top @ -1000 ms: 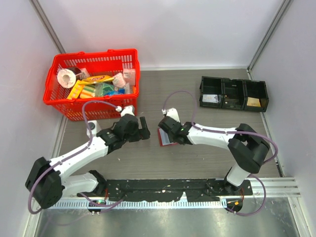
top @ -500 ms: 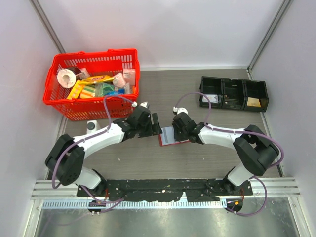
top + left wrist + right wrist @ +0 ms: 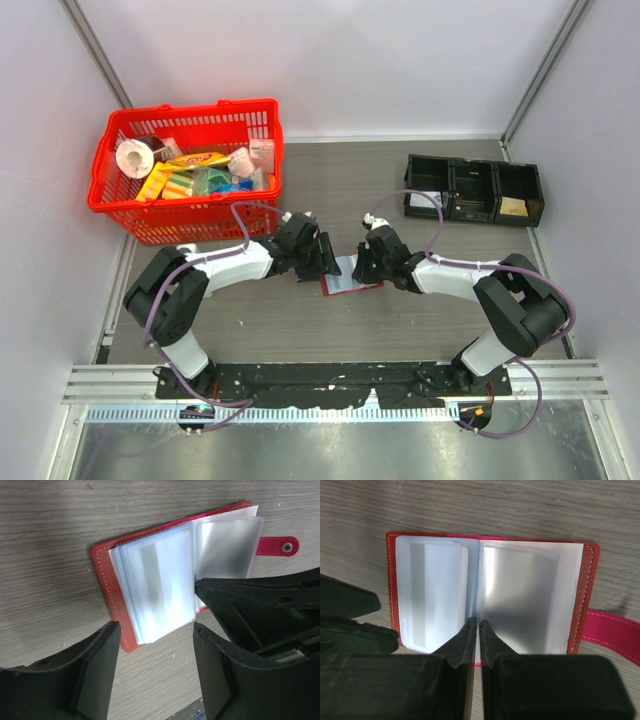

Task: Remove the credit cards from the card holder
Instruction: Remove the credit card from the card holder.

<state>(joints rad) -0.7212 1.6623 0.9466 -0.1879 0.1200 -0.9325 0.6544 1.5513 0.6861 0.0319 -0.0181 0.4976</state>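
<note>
The red card holder point(image 3: 345, 277) lies spread open on the table between my two grippers. Its clear sleeves point(image 3: 445, 595) show pale credit cards point(image 3: 520, 600) inside. The snap tab point(image 3: 277, 545) sticks out on its right side. My left gripper point(image 3: 156, 630) is open, its fingertips straddling the near edge of the holder's left half point(image 3: 155, 580) without touching it. My right gripper point(image 3: 478, 625) is shut, its tips together over the fold between the sleeves. Whether a sleeve is pinched between them does not show.
A red plastic basket point(image 3: 190, 110) full of groceries stands at the back left. A black tray point(image 3: 452, 190) with three compartments sits at the back right. Cables loop over both arms near the holder.
My left gripper has swung right to the holder's left edge, its jaws narrowing. My right gripper has closed, and the holder now lies spread open.
</note>
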